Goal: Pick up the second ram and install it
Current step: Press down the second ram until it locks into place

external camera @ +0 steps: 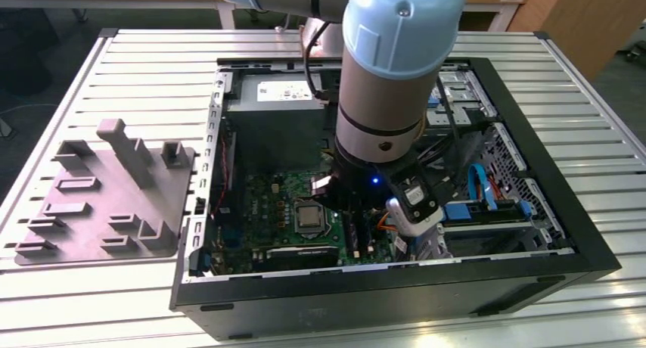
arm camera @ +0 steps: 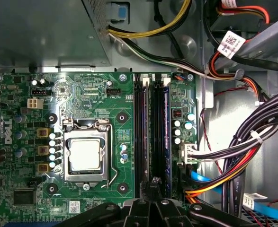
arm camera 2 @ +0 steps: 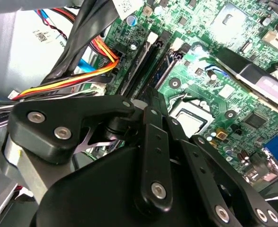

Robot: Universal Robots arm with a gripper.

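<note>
While the black metal gripper [external camera: 355, 212] is hanging low inside the open computer case [external camera: 565, 212], its linked fingers [arm camera: 154, 187] are sitting over the near end of the long black slot rails [arm camera: 139, 127]; the jaws are shut on nothing. Just beyond, the second ram [arm camera: 165, 127], a narrow dark board, is lying seated in a rail right of the square silver socket [arm camera: 84, 155]. Bundled cables [arm camera: 252, 142] are crowding the right side. On the exterior view's left, a grey moulded tray [external camera: 106, 204] is resting on the ribbed table [external camera: 141, 68].
</note>
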